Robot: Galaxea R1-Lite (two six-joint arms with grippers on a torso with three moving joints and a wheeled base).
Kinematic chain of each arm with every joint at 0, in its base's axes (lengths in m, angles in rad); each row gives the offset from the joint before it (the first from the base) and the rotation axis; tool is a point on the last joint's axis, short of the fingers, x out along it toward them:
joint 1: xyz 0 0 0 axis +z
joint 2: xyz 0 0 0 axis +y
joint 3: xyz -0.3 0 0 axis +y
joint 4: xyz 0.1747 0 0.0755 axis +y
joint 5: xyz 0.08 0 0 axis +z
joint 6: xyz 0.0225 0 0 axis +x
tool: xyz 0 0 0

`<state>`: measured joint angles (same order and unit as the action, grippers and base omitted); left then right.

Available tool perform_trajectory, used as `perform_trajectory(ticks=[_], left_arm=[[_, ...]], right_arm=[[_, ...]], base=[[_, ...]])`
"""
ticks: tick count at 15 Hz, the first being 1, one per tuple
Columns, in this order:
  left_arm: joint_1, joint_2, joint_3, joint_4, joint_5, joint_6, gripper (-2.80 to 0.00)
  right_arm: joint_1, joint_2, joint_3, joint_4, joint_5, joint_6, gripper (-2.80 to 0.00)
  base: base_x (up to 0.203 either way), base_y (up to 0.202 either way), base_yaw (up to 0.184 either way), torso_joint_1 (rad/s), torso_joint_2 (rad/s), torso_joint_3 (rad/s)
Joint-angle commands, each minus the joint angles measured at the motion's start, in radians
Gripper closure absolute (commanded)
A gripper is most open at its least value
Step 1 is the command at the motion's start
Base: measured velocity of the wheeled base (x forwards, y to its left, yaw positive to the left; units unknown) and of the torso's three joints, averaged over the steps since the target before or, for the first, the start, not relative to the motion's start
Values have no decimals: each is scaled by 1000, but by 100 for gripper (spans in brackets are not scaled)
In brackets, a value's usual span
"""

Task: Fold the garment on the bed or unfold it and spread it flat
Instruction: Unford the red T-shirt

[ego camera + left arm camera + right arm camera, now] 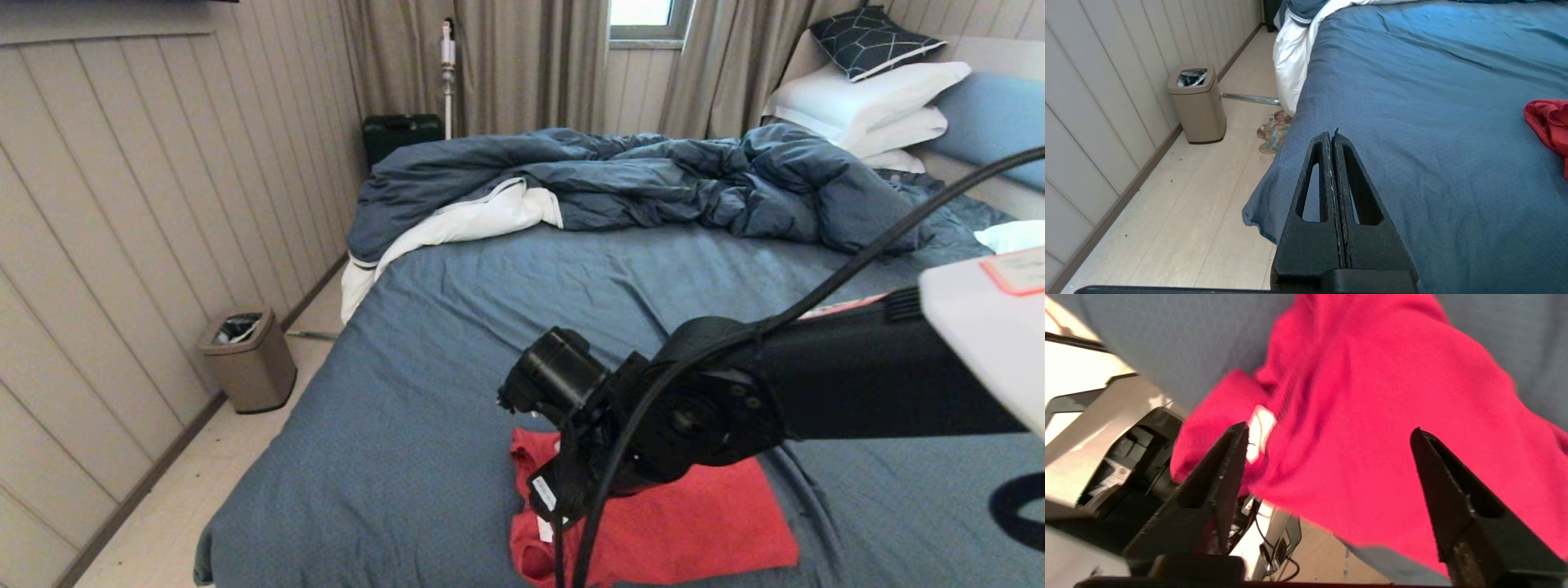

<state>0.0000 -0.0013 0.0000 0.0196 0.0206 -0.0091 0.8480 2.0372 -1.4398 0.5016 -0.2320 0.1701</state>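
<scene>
Lying near the front edge of the bed [457, 343], the garment [694, 523] is seen as a red, folded and somewhat rumpled piece on the slate-blue sheet, with a small white label [1260, 433] visible at its neck. The right arm is stretched across the head view from the right side, and its wrist is placed directly above the garment, so part of the cloth is hidden behind it. In the right wrist view the right gripper [1329, 437] is shown with its two black fingers [1224, 473] held wide apart, just over the red cloth; nothing is clamped between them, and whether the tips touch the fabric cannot be told. The left gripper [1333, 136] is held beside the left edge of the bed, with its fingers pressed together and nothing between them, well apart from the garment. A rumpled dark blue duvet [653, 180] is piled across the far part of the bed, and white pillows [865, 106] with a dark patterned cushion [869, 41] are stacked at the headboard. A small beige bin [249, 359] is standing on the floor near the wall.
</scene>
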Motion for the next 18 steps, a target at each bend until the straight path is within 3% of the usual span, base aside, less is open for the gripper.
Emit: perform_trajectory(ticks=[1,5,6,14,18], left_arm=[[0,1,0,0,1,0,0],[0,1,0,0,1,-3,0],[0,1,0,0,1,-3,0],[-2,1,0,2,-1,-2,0],[-2,1,0,2,-1,0,0]], right_arm=[[5,80,-33,3,-5,2,-280],[3,125,-41,3,-13,6,-280],[2,127,-36,2,-28,7,0],[-33,44,-21,4,-40,21,0],[-142,-118,39,5,-41,21,0]], base=[[0,0,0,0,0,0],[0,0,0,0,0,0],[0,0,0,0,0,0],[0,0,0,0,0,0],[0,0,0,0,0,0]])
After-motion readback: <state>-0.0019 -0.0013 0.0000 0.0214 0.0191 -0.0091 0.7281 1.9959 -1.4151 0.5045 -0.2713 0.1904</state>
